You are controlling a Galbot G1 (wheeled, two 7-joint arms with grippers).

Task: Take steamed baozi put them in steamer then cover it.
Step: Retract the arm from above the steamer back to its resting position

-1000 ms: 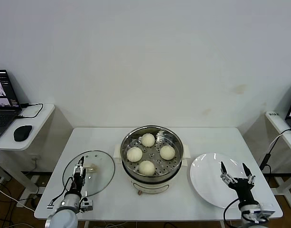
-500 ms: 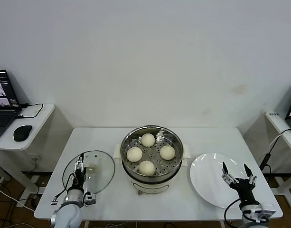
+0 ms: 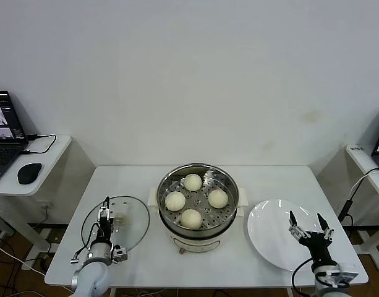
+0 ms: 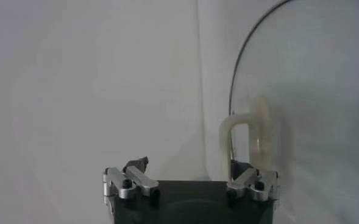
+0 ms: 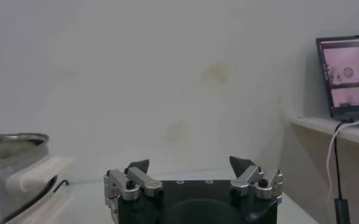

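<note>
Left gripper [image 3: 104,212] gapes wide beside the cover [image 3: 115,224] handle [image 4: 247,141], off-centre; a skewed pinch risks glass slipping short of steamer [image 3: 198,199].

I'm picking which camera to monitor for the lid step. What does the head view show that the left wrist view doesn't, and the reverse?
Only the head view shows the steamer with four baozi, the white plate and the right gripper, jaws open. Only the left wrist view shows the handle's arch up close. Both show the glass cover and the left gripper near its handle.
</note>
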